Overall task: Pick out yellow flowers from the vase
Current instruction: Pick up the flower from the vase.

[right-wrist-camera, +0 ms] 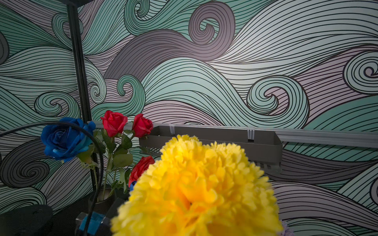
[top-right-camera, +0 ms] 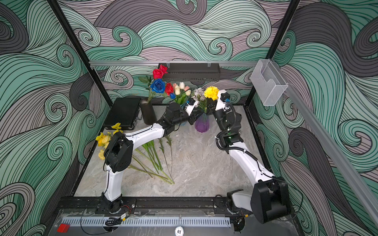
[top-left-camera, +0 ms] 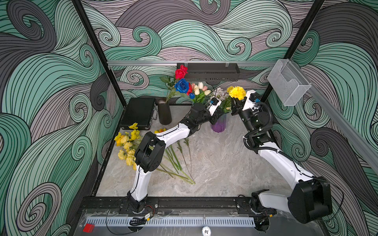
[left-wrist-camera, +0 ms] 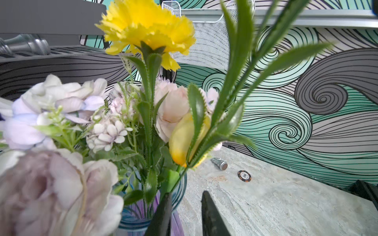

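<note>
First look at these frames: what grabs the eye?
The bright yellow carnation topping the bouquet in the purple vase at the back right. Then the heap of yellow flowers lying at the left edge of the table, and the red and blue roses in the black vase at the back.

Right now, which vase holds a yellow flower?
The purple vase, with the yellow carnation; the black vase holds red and blue roses.
</note>
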Controlling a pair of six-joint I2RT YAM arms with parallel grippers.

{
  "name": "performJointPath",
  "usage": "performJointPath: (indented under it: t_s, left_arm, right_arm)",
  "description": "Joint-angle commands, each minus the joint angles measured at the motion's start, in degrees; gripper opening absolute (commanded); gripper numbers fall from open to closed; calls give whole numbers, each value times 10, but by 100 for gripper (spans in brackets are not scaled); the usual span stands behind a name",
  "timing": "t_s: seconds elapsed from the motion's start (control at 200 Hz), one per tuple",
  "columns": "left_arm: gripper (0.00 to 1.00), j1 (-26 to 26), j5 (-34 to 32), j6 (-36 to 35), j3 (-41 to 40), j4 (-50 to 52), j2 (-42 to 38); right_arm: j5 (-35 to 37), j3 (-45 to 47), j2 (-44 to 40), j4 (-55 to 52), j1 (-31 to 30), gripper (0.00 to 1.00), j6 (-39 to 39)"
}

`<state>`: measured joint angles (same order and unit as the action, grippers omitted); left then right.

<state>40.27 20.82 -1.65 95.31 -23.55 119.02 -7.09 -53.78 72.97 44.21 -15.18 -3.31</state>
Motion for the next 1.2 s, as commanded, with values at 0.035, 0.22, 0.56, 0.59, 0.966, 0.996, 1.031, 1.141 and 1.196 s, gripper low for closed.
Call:
performJointPath:
  t_s: [0.035,0.22,0.56,0.59,0.966,0.996,1.031,1.141,1.196]
  left_arm:
    - [22,0,12,-13,35,12,18]
    - [20,0,13,-15,47,5,29]
    - [22,0,4,-18,74,-10,48]
    - [22,0,2,-18,76,-9,50]
    - [20,-1,-6,-42,99,7,57]
    - [18,-1,-4,-42,99,7,57]
    - [16,-1,-2,-42,99,6,56]
    - [10,0,8,-45,97,11,53]
    - [8,-1,10,-47,92,12,48]
  right_arm:
    - [-14,-4,-21,10,2,32,-13]
    - [-18,1,-26,10,2,32,-15]
    - [-24,-1,-26,10,2,32,-23]
    - [-24,-1,-25,10,2,32,-24]
    - [-26,-2,-20,11,2,32,-28]
    - [-26,-2,-20,11,2,32,-28]
    - [-25,-3,-19,11,2,32,-28]
    - [-23,-3,-19,10,3,32,-26]
    - [-22,-4,-18,9,2,32,-24]
